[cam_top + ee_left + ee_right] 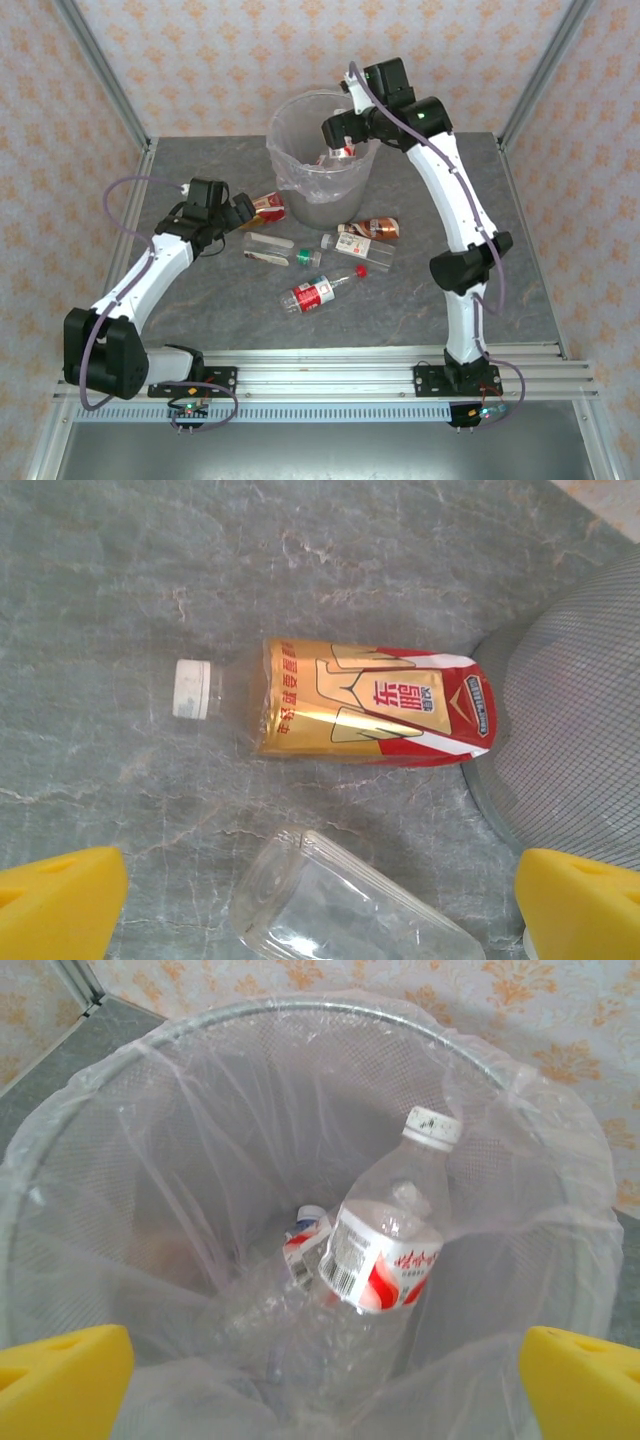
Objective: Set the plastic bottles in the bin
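Hung right claw (325,1390) wide open above bin (100,1070); saw red-labelled bottle (385,1260) below it, inside. Held left claw (320,910) wide too, gold bottle (370,712) lying just ahead beside bin, clear bottle (340,900) low between its fingers, ungripped.

1. left arm (150,275): your shoulder sits low at the near edge. The forearm reaches forward and to the right, wrist kept low.
2. left gripper (240,210): jaws spread wide, yellow pads (60,905) in both lower corners of your wrist view, empty.
3. right arm (455,200): stands tall, elbow bent, forearm stretched far forward, wrist tipped downward.
4. right gripper (338,135): jaws wide apart, empty.
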Robot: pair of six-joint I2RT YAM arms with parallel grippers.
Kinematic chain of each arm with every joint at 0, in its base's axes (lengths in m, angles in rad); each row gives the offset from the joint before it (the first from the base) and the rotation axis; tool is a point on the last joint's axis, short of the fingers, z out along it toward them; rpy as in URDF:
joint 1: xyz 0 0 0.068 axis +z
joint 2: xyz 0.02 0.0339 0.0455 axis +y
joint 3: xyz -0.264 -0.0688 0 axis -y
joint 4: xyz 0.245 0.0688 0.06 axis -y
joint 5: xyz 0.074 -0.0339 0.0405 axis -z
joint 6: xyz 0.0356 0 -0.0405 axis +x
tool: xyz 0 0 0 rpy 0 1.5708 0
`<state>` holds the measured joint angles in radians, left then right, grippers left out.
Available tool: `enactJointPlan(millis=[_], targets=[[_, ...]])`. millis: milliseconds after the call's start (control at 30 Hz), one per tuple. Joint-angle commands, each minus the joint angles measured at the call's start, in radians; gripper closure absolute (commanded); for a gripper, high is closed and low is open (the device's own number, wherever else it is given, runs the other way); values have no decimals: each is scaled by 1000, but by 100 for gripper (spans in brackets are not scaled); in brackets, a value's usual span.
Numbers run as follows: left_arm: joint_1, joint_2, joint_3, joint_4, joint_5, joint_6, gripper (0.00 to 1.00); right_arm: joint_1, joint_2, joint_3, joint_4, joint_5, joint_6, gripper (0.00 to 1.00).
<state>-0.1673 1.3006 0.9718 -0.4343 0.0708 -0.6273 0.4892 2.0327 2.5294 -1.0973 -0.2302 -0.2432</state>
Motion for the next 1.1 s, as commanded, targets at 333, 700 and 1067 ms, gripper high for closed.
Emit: enactJointPlan(millis=[333, 700, 1067], targets=[[10, 38, -91, 12, 102, -164, 0, 44, -520, -886, 649, 76, 161, 1], [-42, 16, -154, 61, 148, -366, 0, 44, -715, -1311, 1007, 82, 291, 1], [-161, 9, -153, 18, 28, -641, 0, 44, -794, -1578, 1286, 129, 391, 1]])
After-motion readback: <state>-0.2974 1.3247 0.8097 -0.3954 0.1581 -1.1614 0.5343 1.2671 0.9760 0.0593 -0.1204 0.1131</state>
